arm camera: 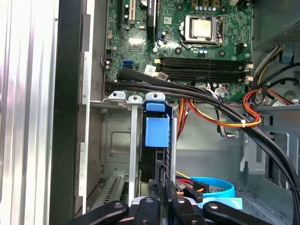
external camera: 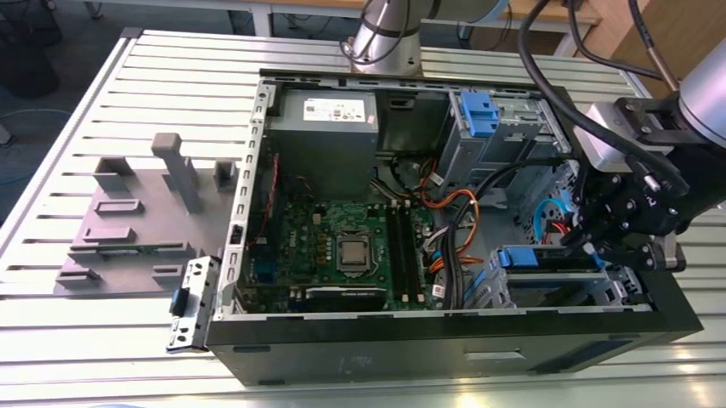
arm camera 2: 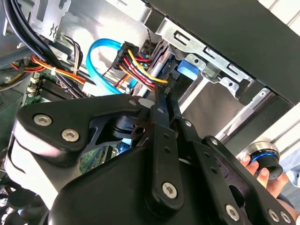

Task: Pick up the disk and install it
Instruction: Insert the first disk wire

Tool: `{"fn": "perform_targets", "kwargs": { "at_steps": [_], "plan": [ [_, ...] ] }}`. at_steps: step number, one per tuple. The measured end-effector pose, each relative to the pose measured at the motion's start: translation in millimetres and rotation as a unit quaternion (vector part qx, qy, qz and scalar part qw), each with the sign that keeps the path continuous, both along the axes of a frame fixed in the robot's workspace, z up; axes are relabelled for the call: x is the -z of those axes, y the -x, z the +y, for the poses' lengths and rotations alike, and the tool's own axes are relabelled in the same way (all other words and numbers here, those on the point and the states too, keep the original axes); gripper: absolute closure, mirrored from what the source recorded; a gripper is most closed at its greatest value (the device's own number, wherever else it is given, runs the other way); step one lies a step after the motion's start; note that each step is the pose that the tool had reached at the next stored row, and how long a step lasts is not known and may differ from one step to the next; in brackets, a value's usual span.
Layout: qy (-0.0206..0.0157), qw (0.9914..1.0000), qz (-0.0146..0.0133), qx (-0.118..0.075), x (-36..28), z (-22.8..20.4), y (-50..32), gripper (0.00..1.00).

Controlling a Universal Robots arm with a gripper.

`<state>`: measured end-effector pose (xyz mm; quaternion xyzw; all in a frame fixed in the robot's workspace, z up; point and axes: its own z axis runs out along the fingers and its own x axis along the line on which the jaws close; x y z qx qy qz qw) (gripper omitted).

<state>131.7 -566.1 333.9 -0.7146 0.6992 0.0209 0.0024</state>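
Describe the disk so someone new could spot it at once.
In the open computer case, find the metal drive cage at the corner where the gripper hangs. The disk stands edgewise in it, marked out from the grey metal by its bright blue frame.

Desk (external camera: 91, 357) is slatted silver metal, ribs running across the exterior view left to right. A big black PC case (external camera: 454, 340) lies on its side w/ the open face up, taking up the middle and the exterior view's right. Just beside it, on the exterior view's left, a grey moulded fixture (external camera: 125, 229) sits flat, posts up. A small metal bracket w/ blue clip (external camera: 190, 302) rests by the case's near corner. The arm's base (external camera: 386, 38) stands at the far edge.
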Motion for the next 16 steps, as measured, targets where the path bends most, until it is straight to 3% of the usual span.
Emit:
{"fn": "perform_targets", "kwargs": {
  "at_steps": [16],
  "plan": [
    [0.0000, 1.00000, -0.0002, 0.001, 2.2, 0.8, 3.4, 0.84]
  ]
}}
